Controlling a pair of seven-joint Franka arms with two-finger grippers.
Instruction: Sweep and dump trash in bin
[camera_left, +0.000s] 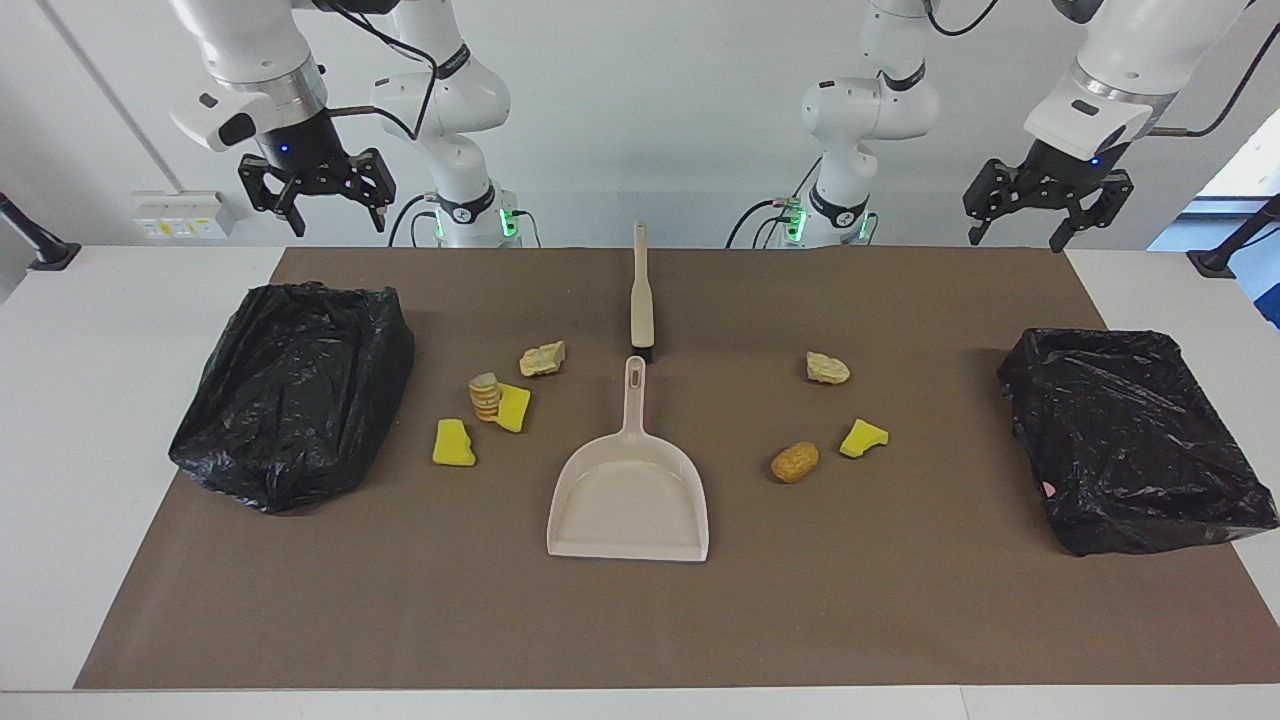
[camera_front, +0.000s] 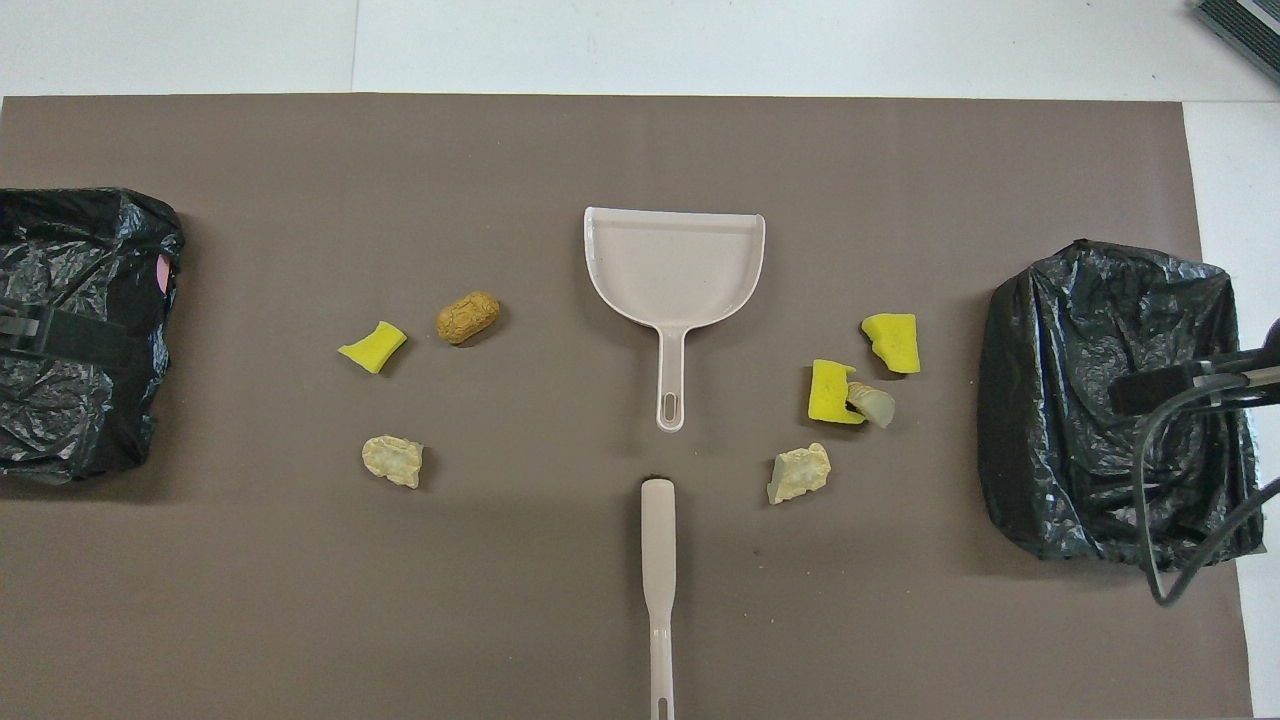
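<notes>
**Both arms waiting, trash lying on the mat**

Facing view: the left gripper (camera_left: 1048, 222) is hanging in the air over the robots' edge of the mat (camera_left: 900, 620), its fingers spread wide and holding nothing. The right gripper (camera_left: 318, 208) is hanging likewise at its own end, also wide and empty. The dustpan (camera_left: 628, 500) is lying mid-table, handle pointing toward the robots, with the brush (camera_left: 641, 300) lying in line with it, nearer the robots. The trash is sitting in two groups on either side of the dustpan: three scraps (camera_left: 828, 368) toward the left arm's end, four scraps (camera_left: 498, 400) toward the right arm's end. A bagged bin (camera_left: 1135, 440) is standing at the left arm's end, another bin (camera_left: 295, 390) at the right arm's.

Overhead view: the dustpan (camera_front: 675, 265) is lying farther from the robots than the brush (camera_front: 659, 580), not touching it. A yellow sponge (camera_front: 830, 392) is touching a tan lump (camera_front: 872, 403); the other scraps are lying apart.
</notes>
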